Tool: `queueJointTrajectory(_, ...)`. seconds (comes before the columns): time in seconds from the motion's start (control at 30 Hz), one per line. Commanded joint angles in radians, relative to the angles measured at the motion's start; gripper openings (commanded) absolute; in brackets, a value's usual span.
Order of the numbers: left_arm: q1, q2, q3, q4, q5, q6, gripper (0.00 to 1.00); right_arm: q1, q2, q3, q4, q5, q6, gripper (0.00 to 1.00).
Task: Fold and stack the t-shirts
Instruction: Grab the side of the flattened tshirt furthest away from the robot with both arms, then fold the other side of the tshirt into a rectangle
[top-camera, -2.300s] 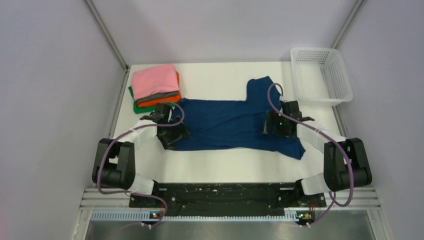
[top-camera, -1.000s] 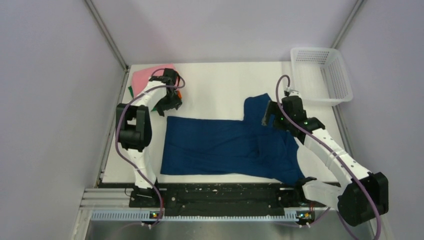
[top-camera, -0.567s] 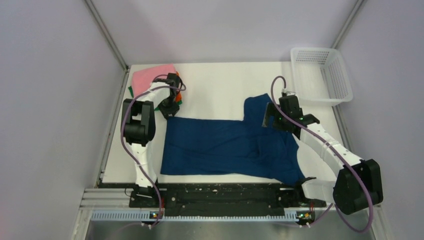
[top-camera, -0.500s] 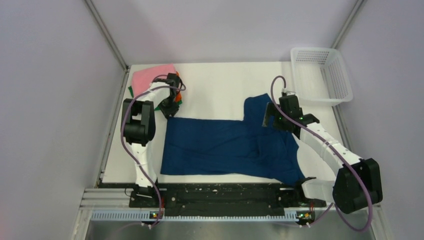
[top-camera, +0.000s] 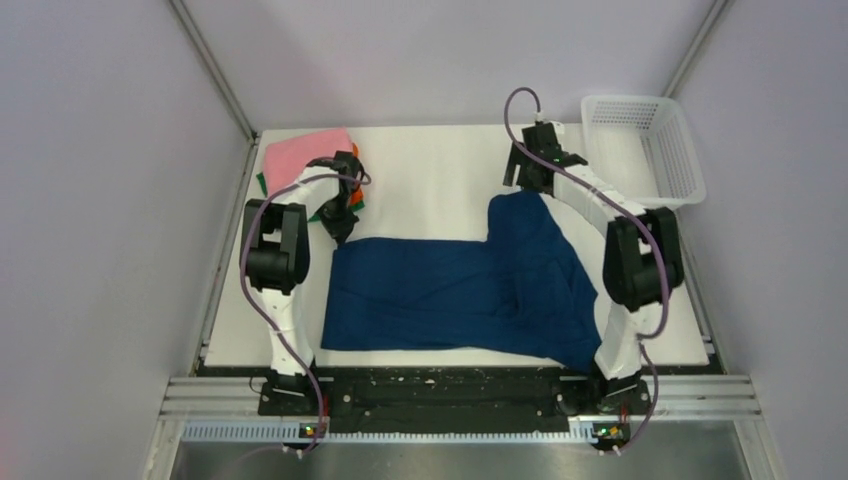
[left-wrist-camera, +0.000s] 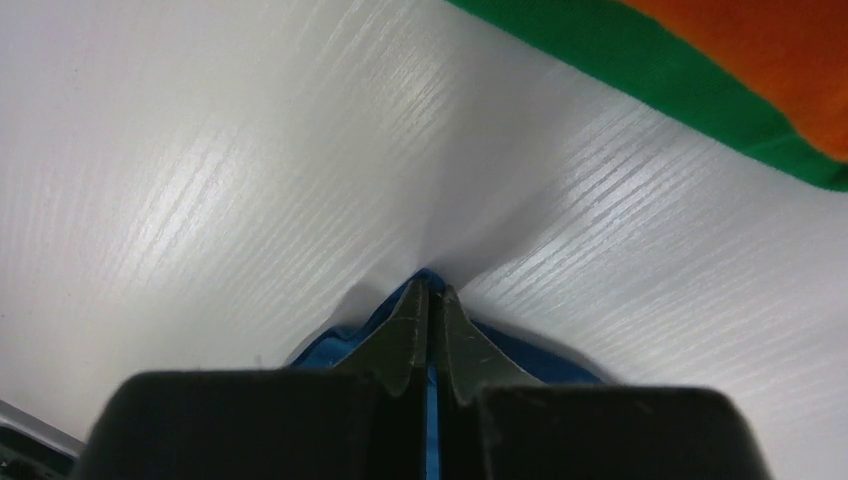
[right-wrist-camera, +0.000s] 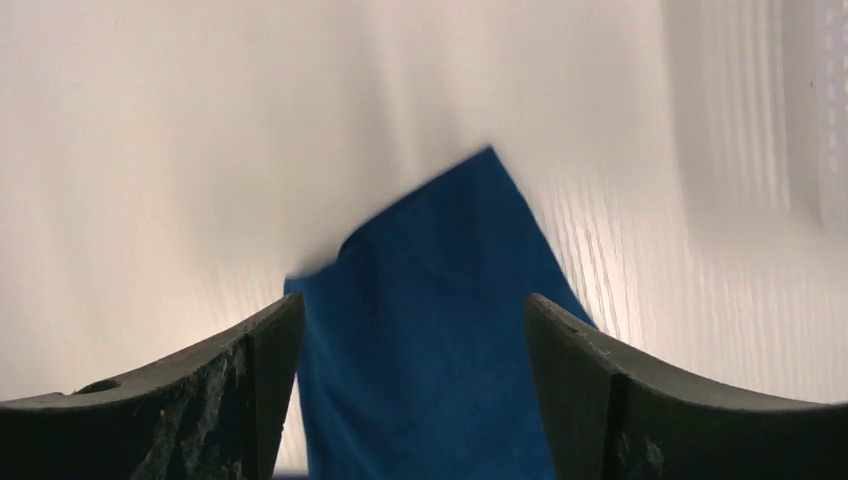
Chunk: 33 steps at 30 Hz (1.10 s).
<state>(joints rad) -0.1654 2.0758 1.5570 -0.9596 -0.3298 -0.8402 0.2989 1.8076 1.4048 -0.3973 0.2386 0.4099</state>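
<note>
The navy t-shirt (top-camera: 450, 290) lies spread on the white table (top-camera: 430, 165). Its body runs left to right, and 1 part on the right reaches toward the far edge. The left gripper (top-camera: 337, 228) sits at the shirt's far-left corner, its 2 fingers (left-wrist-camera: 410, 320) pinched tight on a fold of the blue cloth. Just beside it, in the far-left corner, is the stack of folded shirts: a pink shirt (top-camera: 295, 155) on top, with an orange shirt (top-camera: 355, 198) and a green shirt (top-camera: 262, 183) edging out below. The right gripper (top-camera: 528, 168) hangs just past the navy shirt's far tip, spread wide and holding nothing. A white mesh basket (top-camera: 632, 100) stands in the far-right corner.
</note>
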Motion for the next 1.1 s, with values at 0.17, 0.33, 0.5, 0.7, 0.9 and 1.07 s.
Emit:
queueJointTrajectory(0.17, -0.026, -0.117, -0.025, -0.018, 0.045, -0.013, 0.00, 0.015, 0.411, 0.409, -0.154, 0.184, 0.066, 0.76)
queueJointTrajectory(0.33, -0.026, -0.133, -0.043, -0.017, 0.050, -0.012, 0.00, 0.040, 0.429, 0.364, -0.205, 0.198, 0.078, 0.73)
queueJointTrajectory(0.5, -0.028, -0.146, -0.056, -0.010, 0.063, -0.009, 0.00, 0.048, 0.324, 0.164, -0.135, 0.194, 0.135, 0.57)
queueJointTrajectory(0.7, -0.028, -0.180, -0.066, -0.001, 0.075, 0.007, 0.00, 0.047, 0.245, 0.087, -0.013, 0.210, 0.123, 0.05)
queueJointTrajectory(0.9, -0.028, -0.245, -0.113, 0.014, 0.087, 0.018, 0.00, 0.054, 0.047, 0.018, 0.042, 0.262, 0.035, 0.00)
queueJointTrajectory(1.07, -0.028, -0.316, -0.175, 0.049, 0.112, 0.031, 0.00, 0.082, -0.211, -0.222, 0.047, 0.253, 0.038, 0.00)
